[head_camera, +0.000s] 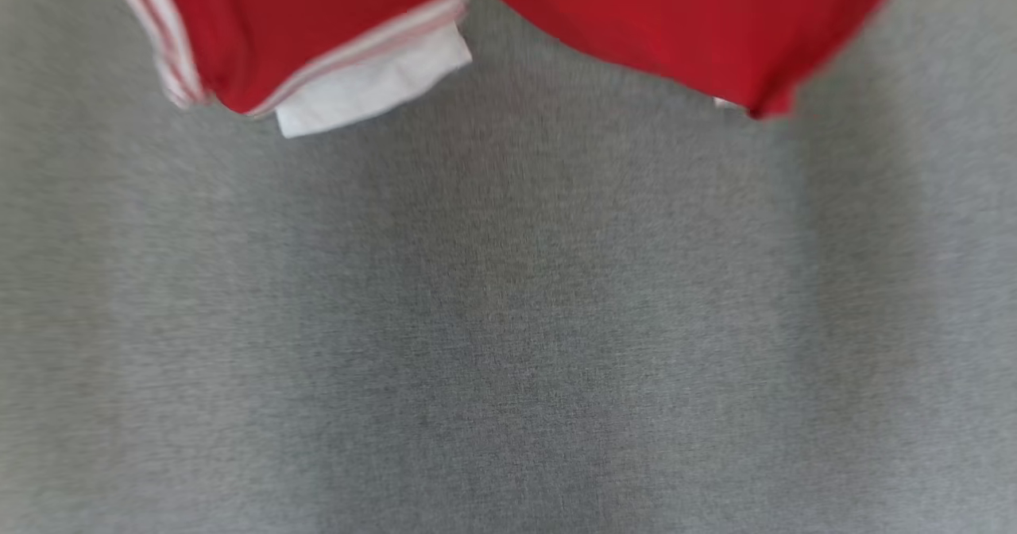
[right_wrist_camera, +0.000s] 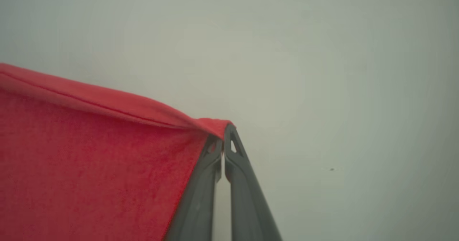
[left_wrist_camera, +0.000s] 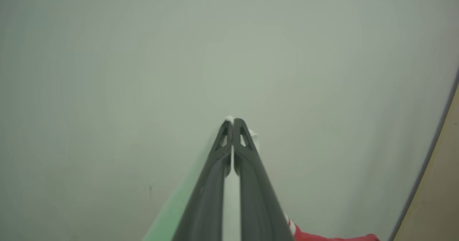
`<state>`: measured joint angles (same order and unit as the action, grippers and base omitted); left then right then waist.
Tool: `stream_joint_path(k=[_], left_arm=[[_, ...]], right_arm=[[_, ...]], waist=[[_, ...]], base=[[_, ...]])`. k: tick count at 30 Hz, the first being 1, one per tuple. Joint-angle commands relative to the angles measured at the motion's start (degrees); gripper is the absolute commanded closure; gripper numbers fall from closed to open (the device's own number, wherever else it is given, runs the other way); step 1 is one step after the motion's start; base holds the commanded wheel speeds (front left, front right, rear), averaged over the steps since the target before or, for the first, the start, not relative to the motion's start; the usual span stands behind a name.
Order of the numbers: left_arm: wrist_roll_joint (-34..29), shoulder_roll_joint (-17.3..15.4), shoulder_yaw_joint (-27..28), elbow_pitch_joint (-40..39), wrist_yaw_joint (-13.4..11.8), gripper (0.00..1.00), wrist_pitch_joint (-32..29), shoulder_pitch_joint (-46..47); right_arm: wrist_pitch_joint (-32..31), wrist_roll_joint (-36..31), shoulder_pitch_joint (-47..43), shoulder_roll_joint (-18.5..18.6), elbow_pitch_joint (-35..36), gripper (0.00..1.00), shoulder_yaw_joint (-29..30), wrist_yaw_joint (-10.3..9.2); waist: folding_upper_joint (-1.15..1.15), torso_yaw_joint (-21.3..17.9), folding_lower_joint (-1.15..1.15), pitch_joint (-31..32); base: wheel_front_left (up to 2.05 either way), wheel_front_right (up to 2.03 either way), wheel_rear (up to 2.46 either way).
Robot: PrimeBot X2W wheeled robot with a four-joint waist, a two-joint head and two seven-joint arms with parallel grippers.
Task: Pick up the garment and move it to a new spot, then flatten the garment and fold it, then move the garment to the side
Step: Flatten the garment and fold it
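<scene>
The garment (head_camera: 302,17) is red with white stripes at its left edge and a white panel (head_camera: 373,81) under its hem. It hangs blurred along the top of the head view, above the grey surface. In the right wrist view my right gripper (right_wrist_camera: 224,130) is shut on a folded red edge of the garment (right_wrist_camera: 89,155), which spreads out to its left. My left gripper (left_wrist_camera: 232,121) is shut too, with a scrap of white cloth (left_wrist_camera: 253,137) pinched at its tips. A pale green strip (left_wrist_camera: 179,205) runs beside its left finger, and red cloth (left_wrist_camera: 322,237) shows low at the right.
A grey cloth-covered surface (head_camera: 508,319) spreads below the garment. Both wrist views face a plain pale wall (right_wrist_camera: 322,54). A tan panel with a dark edge (left_wrist_camera: 441,183) stands at the right of the left wrist view.
</scene>
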<state>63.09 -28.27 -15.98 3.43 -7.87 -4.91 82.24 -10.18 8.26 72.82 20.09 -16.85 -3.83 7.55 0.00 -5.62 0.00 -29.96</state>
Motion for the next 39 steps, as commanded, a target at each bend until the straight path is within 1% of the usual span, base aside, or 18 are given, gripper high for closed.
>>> stream_joint_path(k=[1,4,9,13,15,16,17,19,21,23,24,25,26,28,32,33,37,39], left_arm=[[-0.9,0.3,-0.1,0.6,0.4,1.00,0.8,1.1],[-5.4,1.7,-1.2,3.9,3.6,1.00,6.8,6.4],[-10.5,4.9,-2.4,5.4,11.1,1.00,17.2,14.9],[-13.8,6.5,-1.2,2.5,14.2,1.00,19.8,19.0],[-15.0,6.8,-0.5,0.9,15.0,1.00,20.0,17.5],[-15.8,6.9,0.1,-0.1,15.1,1.00,20.0,15.9],[-17.0,7.0,0.3,-1.3,15.4,1.00,20.1,10.9],[-17.6,7.9,-0.3,-2.9,15.3,1.00,20.1,5.4],[-17.8,10.2,0.7,-5.2,15.3,1.00,20.1,-1.2],[-17.2,13.8,2.2,-8.1,15.3,1.00,20.1,-9.1],[-17.7,14.5,1.8,-9.5,15.3,1.00,20.1,-13.2],[-17.0,16.4,2.2,-11.2,15.3,1.00,20.1,-17.0],[-17.2,16.5,1.6,-11.9,15.3,1.00,20.1,-20.4],[-16.5,18.5,1.7,-13.7,15.3,1.00,20.1,-27.5],[-14.5,18.4,-0.4,-14.5,15.3,1.00,20.1,-39.4],[-12.8,18.8,-0.3,-13.9,15.3,1.00,20.1,-42.4],[-7.9,16.9,-3.8,-9.5,15.3,1.00,20.0,-52.1],[-7.2,16.2,-4.4,-8.5,15.3,1.00,19.9,-54.0]], right_arm=[[0.6,-0.6,1.3,-0.8,-0.9,1.00,0.2,-0.13],[5.1,-4.9,7.3,-3.8,-5.0,1.00,2.5,-0.13],[15.6,-16.4,16.2,-7.2,-7.6,1.00,7.7,-0.13],[20.8,-23.3,20.7,-7.3,-7.5,1.00,10.0,-0.13],[21.8,-26.0,20.6,-6.7,-8.5,1.00,9.8,-0.13],[22.1,-26.6,19.9,-6.4,-9.5,1.00,9.3,-0.13],[22.6,-28.5,17.7,-5.4,-11.3,1.00,7.8,-0.13],[23.3,-29.4,15.0,-4.0,-12.8,1.00,6.5,-0.13],[24.0,-29.7,12.2,-2.4,-13.2,1.00,4.7,-0.13],[24.6,-28.2,9.0,-1.1,-13.0,1.00,3.1,-0.13],[24.7,-27.6,7.2,-0.6,-12.7,1.00,1.7,-0.13],[24.9,-27.0,4.9,0.2,-12.4,1.00,0.0,-0.13],[25.0,-26.6,3.3,1.2,-11.9,1.00,-1.7,-0.13],[25.0,-25.6,-0.4,3.8,-10.5,1.00,-5.1,-0.13],[23.3,-24.1,-7.5,9.2,-7.8,1.00,-10.2,-0.13],[22.2,-23.6,-9.6,10.1,-7.2,1.00,-11.1,-0.13],[16.0,-18.9,-17.1,13.7,-3.5,1.00,-12.7,-0.13],[14.6,-17.5,-19.0,14.5,-2.5,1.00,-12.8,-0.13]], waist=[[0.00,-1.9,0.00,-6.9],[0.00,-2.3,0.00,-9.2],[0.00,-1.8,0.00,-11.5],[0.00,-0.6,0.00,-13.8],[0.00,-0.3,0.00,-15.3],[0.00,-0.1,0.00,-15.9],[0.00,0.2,0.00,-17.2],[0.00,0.9,0.00,-17.9],[0.00,1.8,0.00,-18.4],[0.00,2.7,0.00,-18.2],[0.00,2.8,0.00,-18.0],[0.00,3.3,0.00,-17.5],[0.00,3.4,0.00,-17.1],[0.00,4.0,0.00,-15.7],[0.00,5.0,0.00,-12.1],[0.00,5.2,0.00,-10.8],[0.00,6.3,0.00,-6.0],[0.00,6.6,0.00,-4.7]], base=[[0.00,0.00,0.00],[0.00,0.00,0.00],[0.00,0.00,0.00],[0.00,0.00,0.00],[0.00,0.00,0.00],[0.00,0.00,0.00],[0.00,0.00,0.00],[0.00,0.00,0.00],[0.00,0.00,0.00],[0.00,0.00,0.00],[0.00,0.00,0.00],[0.00,0.00,0.00],[0.00,0.00,0.00],[0.00,0.00,0.00],[0.00,0.00,0.00],[0.00,0.00,0.00],[0.00,0.00,0.00],[0.00,0.00,0.00]])
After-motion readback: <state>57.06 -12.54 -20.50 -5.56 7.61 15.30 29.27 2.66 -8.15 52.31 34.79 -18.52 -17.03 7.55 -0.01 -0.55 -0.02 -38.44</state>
